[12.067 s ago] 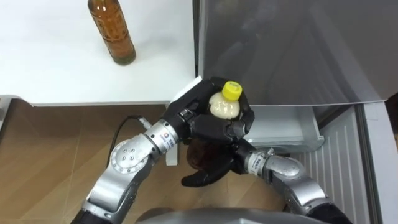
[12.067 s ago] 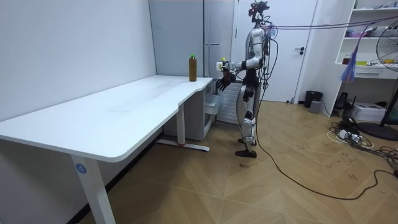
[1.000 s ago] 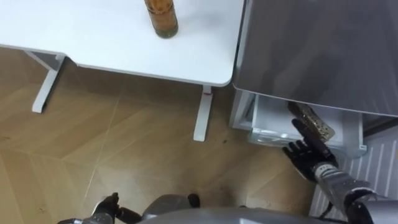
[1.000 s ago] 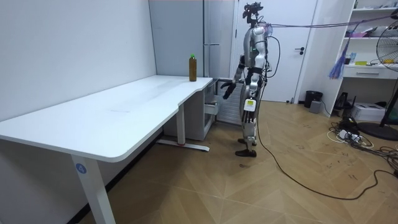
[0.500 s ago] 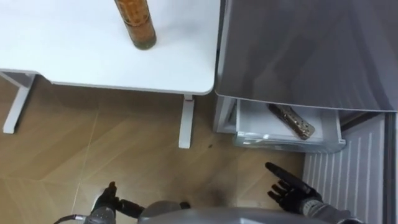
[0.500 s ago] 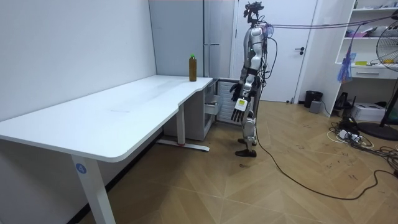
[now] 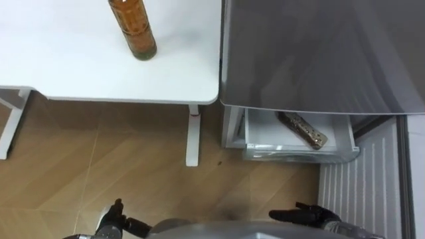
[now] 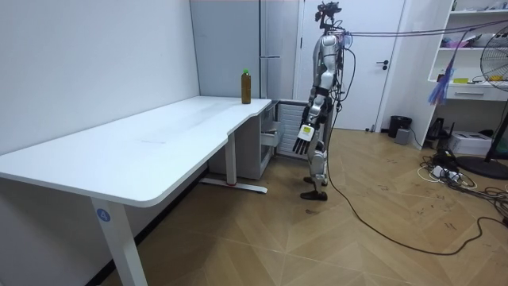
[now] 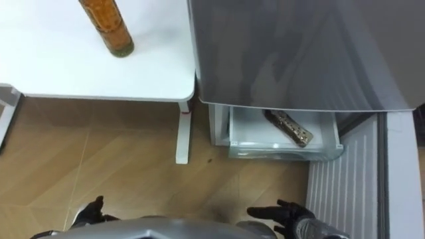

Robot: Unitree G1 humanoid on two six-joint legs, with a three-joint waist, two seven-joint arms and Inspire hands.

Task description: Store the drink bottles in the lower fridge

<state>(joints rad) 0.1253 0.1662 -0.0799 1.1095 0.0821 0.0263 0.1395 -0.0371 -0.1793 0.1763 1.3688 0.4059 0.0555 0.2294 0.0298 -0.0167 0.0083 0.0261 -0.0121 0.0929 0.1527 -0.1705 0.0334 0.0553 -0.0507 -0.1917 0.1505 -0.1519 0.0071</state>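
A brown drink bottle (image 7: 133,29) stands upright on the white table (image 7: 60,66), near its right end; its green cap shows in the room view (image 8: 246,86). A second bottle (image 7: 301,129) lies on its side in the open lower fridge drawer (image 7: 260,145), with no hand touching it. My right hand (image 7: 303,214) hangs open at the bottom edge, well below the drawer, fingers spread. My left hand (image 7: 114,218) hangs open at the lower left, over the wooden floor. In the room view I stand upright to the right of the table's end, in front of the open fridge.
The grey fridge front (image 7: 319,53) overhangs the drawer and butts against the table's right edge. A white ribbed panel (image 7: 365,192) runs down the right side. A table leg (image 7: 192,136) stands left of the drawer. Open wooden floor (image 7: 99,166) lies below the table.
My right hand has drawn back from the drawer and dropped to my side, leaving the bottle lying inside. The eye view has shifted; the table bottle sits further left.
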